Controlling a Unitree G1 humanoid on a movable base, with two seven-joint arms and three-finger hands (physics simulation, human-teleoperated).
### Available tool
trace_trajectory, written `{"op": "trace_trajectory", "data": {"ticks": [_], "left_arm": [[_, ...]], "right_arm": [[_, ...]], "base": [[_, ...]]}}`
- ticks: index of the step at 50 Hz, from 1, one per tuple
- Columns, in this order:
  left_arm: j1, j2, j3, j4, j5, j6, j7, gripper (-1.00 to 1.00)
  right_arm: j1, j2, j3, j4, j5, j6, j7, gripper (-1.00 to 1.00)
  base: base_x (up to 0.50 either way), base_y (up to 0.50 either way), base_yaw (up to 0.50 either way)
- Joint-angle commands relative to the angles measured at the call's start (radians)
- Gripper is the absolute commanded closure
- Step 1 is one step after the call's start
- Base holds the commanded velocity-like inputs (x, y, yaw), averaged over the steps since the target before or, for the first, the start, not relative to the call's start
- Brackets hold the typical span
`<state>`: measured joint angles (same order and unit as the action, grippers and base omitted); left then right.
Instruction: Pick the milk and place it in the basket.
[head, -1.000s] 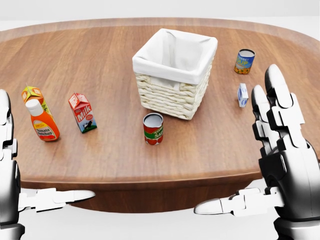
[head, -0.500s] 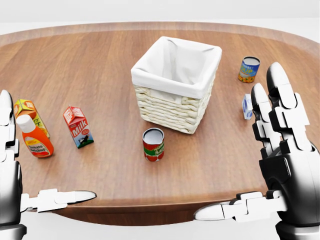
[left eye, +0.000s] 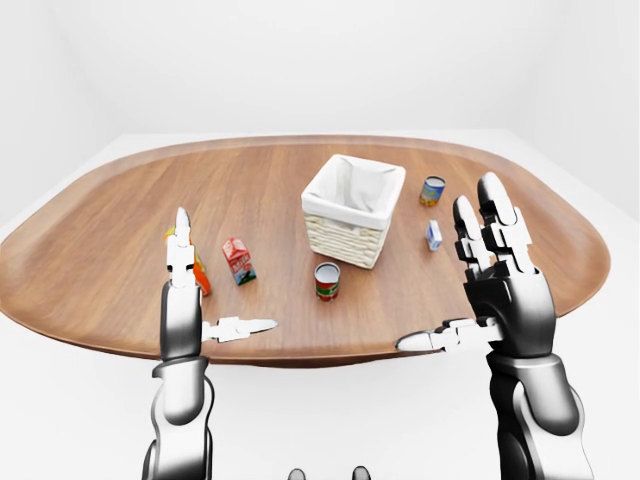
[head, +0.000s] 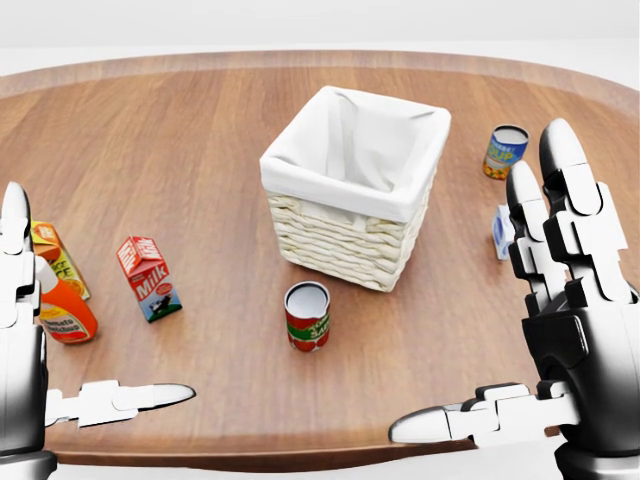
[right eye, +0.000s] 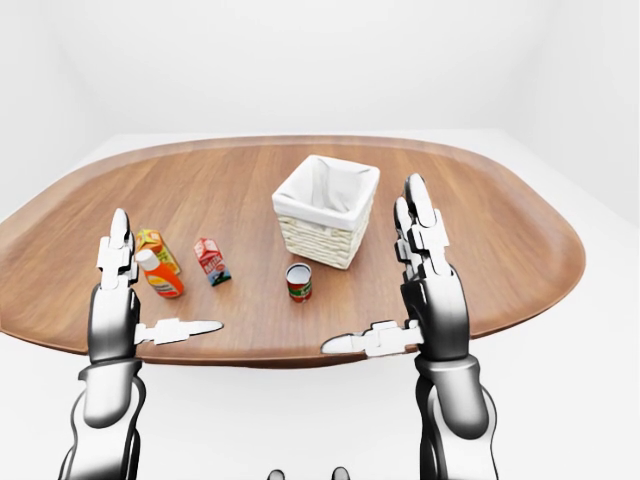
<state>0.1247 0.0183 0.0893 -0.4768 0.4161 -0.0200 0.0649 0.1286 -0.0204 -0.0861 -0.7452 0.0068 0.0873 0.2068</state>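
Basket (head: 352, 178) cloth-lined, nothing visible inside; milk (head: 148, 277) upright on table (head: 200, 140); both hands' fingers spread, empty.

A broad oval table of brown wood grain (head: 200, 150) carries everything. Near its middle stands a square woven wicker basket with a white cloth lining (head: 352, 180). Just below it in the head view stands a red and green tin can (head: 307, 316). To the left stand a red milk carton (head: 148, 277), an orange sauce bottle with a white cap (head: 62, 307) and an orange and yellow juice carton (head: 57, 255). To the right stand a blue and yellow tin can (head: 505, 151) and a small white and blue carton (head: 501, 232).
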Motion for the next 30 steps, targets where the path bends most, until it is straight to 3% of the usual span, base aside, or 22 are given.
{"op": "trace_trajectory", "data": {"ticks": [1,13,21,30], "left_arm": [[0.003,-0.001,-0.001,0.002,0.006,-0.007,0.004,-1.00],[0.008,0.000,-0.006,0.014,0.010,-0.023,0.008,-1.00],[0.009,-0.002,-0.005,0.001,0.010,-0.015,0.001,-1.00],[0.012,-0.002,-0.010,0.018,0.013,-0.032,0.010,-1.00]], "right_arm": [[0.002,0.000,0.002,-0.007,-0.003,0.000,-0.001,-1.00],[0.001,0.002,0.000,0.002,-0.002,0.000,-0.003,-1.00],[0.005,0.002,0.008,0.008,-0.008,0.000,-0.005,-1.00],[0.005,0.002,0.008,0.020,-0.008,0.000,-0.004,-1.00]], "base": [[0.16,0.00,0.00],[0.16,0.00,0.00],[0.16,0.00,0.00],[0.16,0.00,0.00]]}}
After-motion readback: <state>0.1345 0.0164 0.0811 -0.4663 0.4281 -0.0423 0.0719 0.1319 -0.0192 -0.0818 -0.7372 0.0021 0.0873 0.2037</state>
